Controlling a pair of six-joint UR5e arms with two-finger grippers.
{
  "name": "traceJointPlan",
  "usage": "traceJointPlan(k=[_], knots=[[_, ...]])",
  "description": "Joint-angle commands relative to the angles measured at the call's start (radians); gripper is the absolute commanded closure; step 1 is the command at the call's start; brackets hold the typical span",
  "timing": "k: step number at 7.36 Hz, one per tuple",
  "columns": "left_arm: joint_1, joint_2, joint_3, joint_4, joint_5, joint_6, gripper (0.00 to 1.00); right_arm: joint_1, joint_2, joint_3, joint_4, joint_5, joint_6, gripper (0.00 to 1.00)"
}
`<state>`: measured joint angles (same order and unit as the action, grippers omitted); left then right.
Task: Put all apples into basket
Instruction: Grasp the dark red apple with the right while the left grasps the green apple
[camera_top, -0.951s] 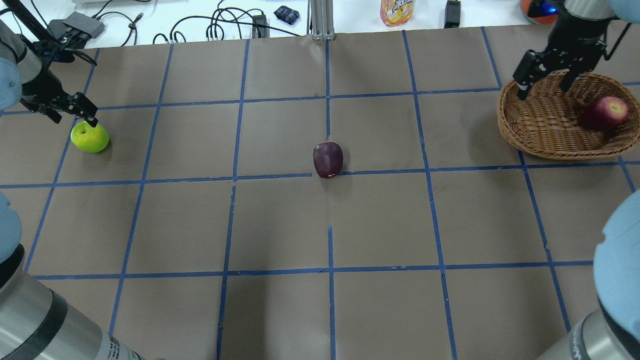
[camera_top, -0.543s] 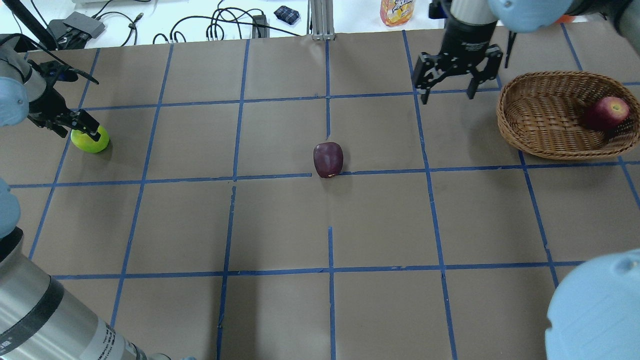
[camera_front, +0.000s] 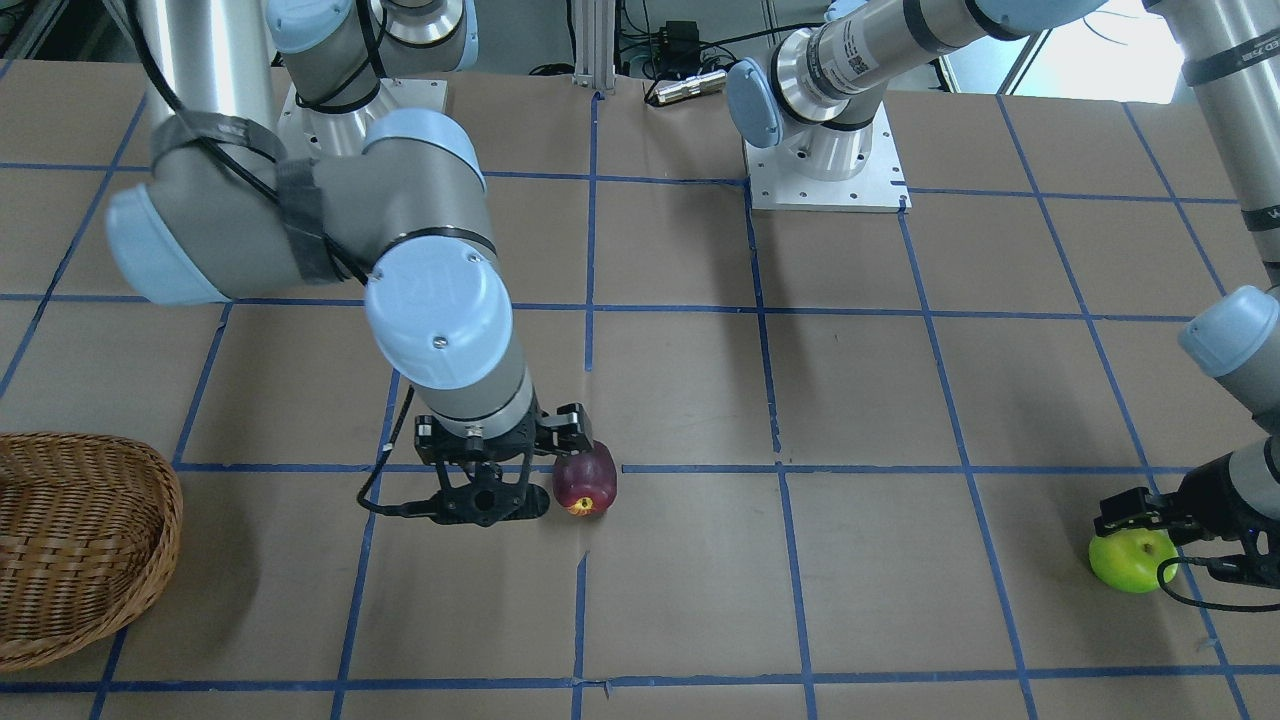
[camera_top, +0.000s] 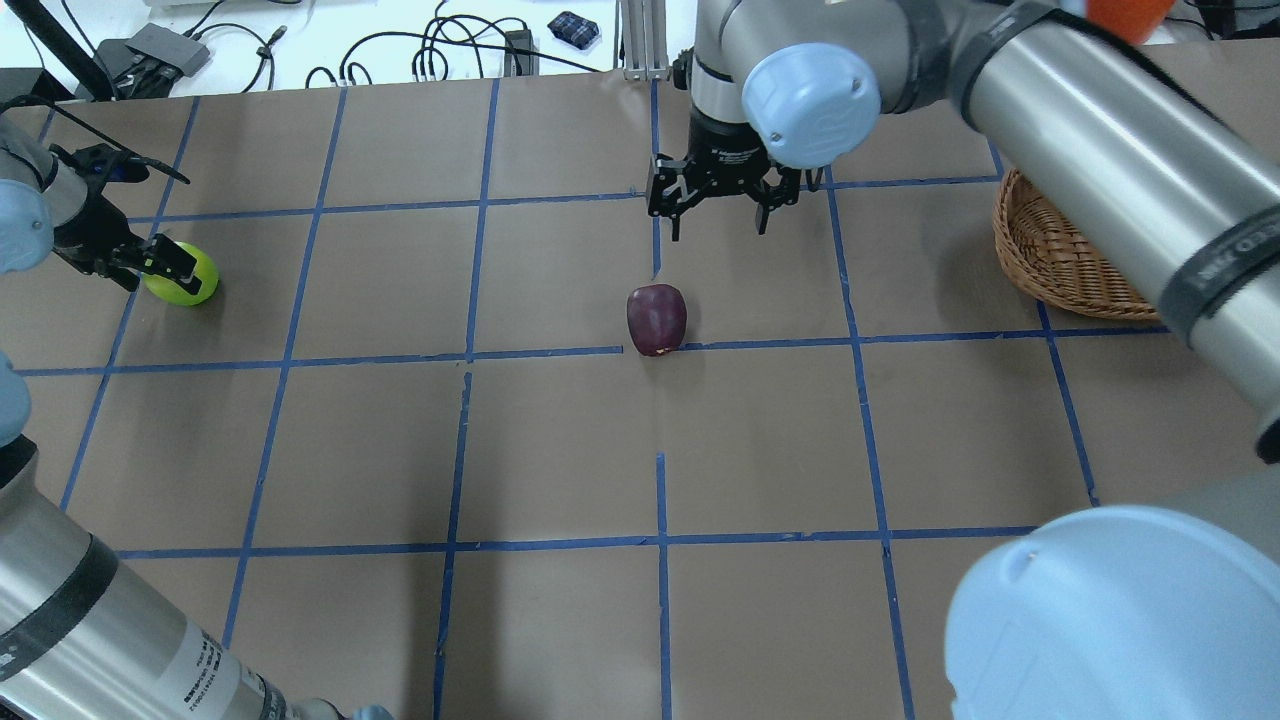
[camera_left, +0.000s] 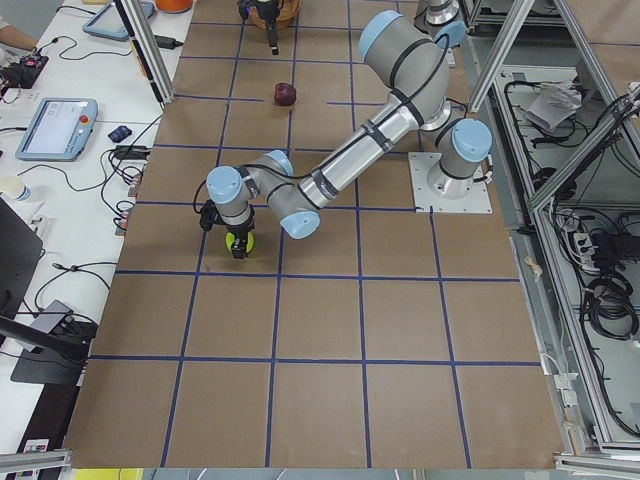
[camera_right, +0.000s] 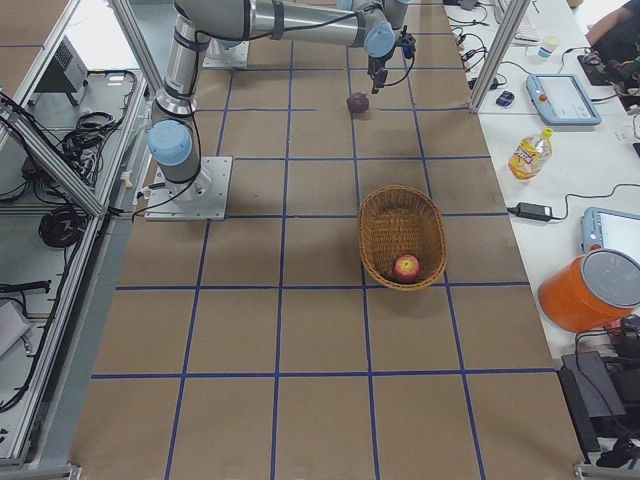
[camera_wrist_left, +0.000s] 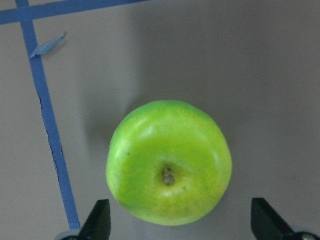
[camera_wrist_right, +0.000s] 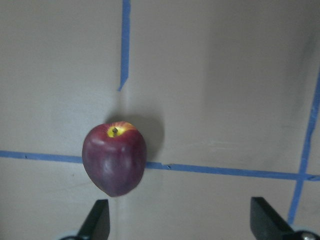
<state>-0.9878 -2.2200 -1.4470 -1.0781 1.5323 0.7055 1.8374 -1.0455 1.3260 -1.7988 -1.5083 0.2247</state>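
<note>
Off and away from the wide, shallow woven wicker basket (camera_right: 388, 230) with the right gripper (camera_top: 718, 232), spread wide and carrying nothing. Over the basket's rim a second ago, now well clear of it. Hanging just beyond the dark maroon apple with the yellow patch (camera_top: 656, 318), not yet above it. From the right wrist, seen low and off toward one finger rather than centred, so probably more lining up before any descent. Lying on its side on the table (camera_top: 760, 440), well apart from the basket, untouched.

Meanwhile, at the end farthest from the basket, coming down with the left gripper (camera_top: 142, 268) on the bright lime-green apple (camera_wrist_left: 169, 162). Just above it a second ago, now low and close, fingertips wide on either side and clear of the skin. No squeeze yet. Dimple up, unmoved.

Back inside the basket, against its wall: the red, yellow-speckled apple (camera_right: 406, 267), same as before. One of three home, then. Looks like two pickups being set up at once, green nearest a grasp.
</note>
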Motion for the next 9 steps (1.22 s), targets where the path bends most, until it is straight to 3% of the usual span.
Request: traceJointPlan(k=[1, 4, 5, 9], knots=[[0.003, -0.004, -0.007, 0.01, -0.081, 0.006, 0.08, 0.06, 0.073, 0.002, -0.108, 0.0, 0.13, 0.0], [0.003, -0.012, -0.007, 0.064, -0.087, 0.005, 0.07, 0.065, 0.094, 0.067, -0.122, 0.002, 0.151, 0.0], [0.003, -0.012, -0.007, 0.064, -0.089, 0.006, 0.0, 0.065, 0.108, 0.078, -0.143, 0.002, 0.194, 0.0], [0.003, -0.013, 0.0, 0.064, -0.081, 0.006, 0.0, 0.066, 0.145, 0.078, -0.175, 0.046, 0.199, 0.0]])
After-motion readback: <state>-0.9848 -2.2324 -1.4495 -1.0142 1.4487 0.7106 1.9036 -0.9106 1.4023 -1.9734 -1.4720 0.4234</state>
